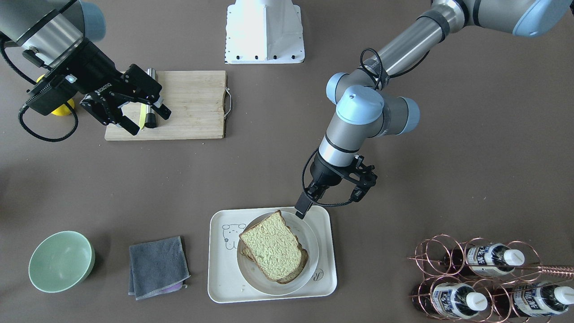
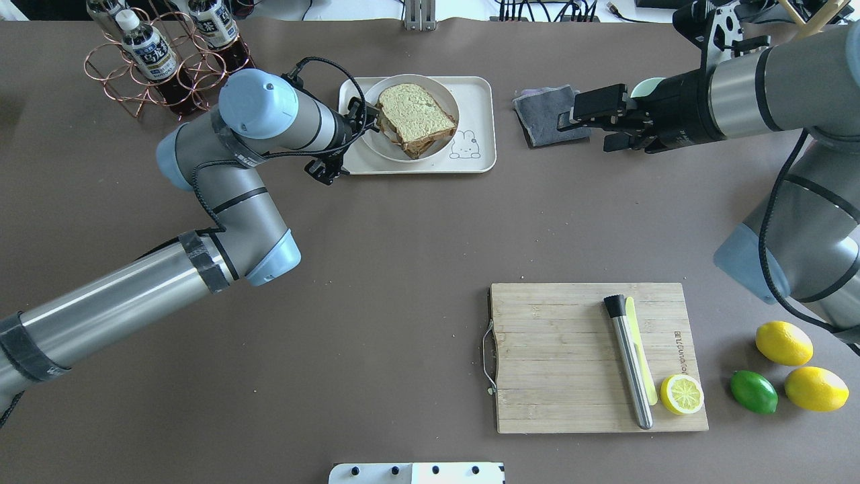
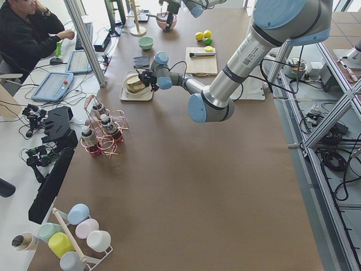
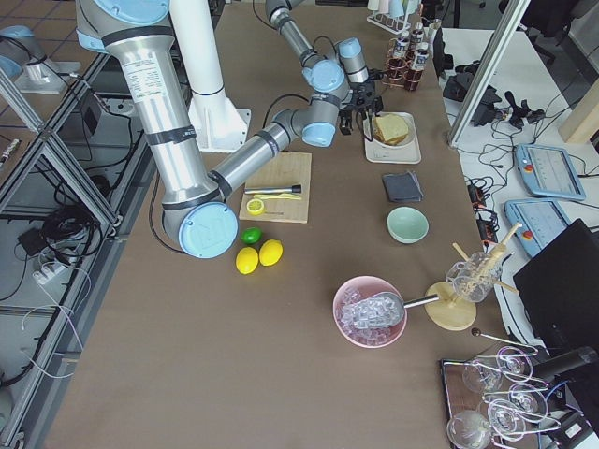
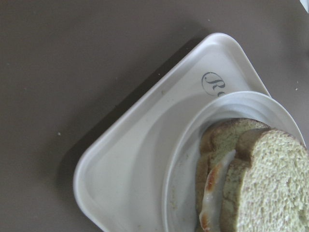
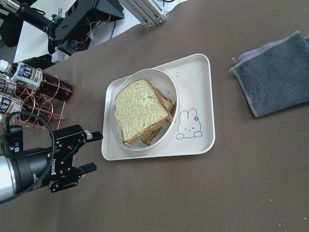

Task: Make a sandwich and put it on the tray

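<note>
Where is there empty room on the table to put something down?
The wide bare table between the tray and the cutting board is free. It's crowded beside the tray: bottle rack, left gripper, grey cloth.

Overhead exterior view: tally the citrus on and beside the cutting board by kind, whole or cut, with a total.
Whole yellow lemons: 2
Green lime: 1
Cut lemon half, on the cutting board: 1
Total: 4
</note>
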Controlling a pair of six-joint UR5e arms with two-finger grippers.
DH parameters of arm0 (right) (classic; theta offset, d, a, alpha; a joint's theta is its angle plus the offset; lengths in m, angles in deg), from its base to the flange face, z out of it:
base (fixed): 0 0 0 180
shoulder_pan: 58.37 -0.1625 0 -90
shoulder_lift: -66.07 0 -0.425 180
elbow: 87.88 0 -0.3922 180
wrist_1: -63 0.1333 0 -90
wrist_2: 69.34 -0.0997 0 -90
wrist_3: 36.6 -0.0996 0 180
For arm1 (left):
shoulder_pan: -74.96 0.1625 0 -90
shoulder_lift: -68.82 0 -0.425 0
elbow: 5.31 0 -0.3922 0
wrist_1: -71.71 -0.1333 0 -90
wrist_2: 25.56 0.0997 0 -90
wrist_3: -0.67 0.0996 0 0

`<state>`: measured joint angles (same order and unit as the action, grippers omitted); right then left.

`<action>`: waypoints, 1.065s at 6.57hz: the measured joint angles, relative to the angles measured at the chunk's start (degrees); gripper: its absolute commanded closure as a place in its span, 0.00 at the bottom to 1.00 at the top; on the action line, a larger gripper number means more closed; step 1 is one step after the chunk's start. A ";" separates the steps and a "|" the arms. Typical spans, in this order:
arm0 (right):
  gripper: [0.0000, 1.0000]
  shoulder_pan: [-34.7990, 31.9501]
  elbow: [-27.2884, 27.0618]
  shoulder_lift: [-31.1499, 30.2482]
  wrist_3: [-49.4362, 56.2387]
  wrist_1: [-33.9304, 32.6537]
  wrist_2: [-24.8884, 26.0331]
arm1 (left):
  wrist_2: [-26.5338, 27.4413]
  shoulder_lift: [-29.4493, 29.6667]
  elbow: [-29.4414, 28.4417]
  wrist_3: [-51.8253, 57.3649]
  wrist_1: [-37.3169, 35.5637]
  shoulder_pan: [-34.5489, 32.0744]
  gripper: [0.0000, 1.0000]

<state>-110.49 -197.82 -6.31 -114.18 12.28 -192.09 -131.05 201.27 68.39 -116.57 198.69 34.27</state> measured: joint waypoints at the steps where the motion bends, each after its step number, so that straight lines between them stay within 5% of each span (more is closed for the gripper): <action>1: 0.00 0.00 -0.10 -0.02 -0.01 -0.01 -0.18 | -1.44 -2.31 4.25 0.17 -2.11 -0.61 0.02; 4: 0.00 -0.04 -0.66 -0.04 0.11 -0.45 -0.80 | -1.85 -12.51 21.16 1.60 -9.36 -0.97 0.02; 7: 0.00 -1.22 -0.83 -1.57 2.44 -0.76 -0.99 | 3.75 -16.39 36.71 12.00 -30.29 -1.05 0.02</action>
<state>-111.71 -198.65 -7.88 -111.74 11.52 -193.08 -127.31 184.88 105.09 -104.57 168.40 33.22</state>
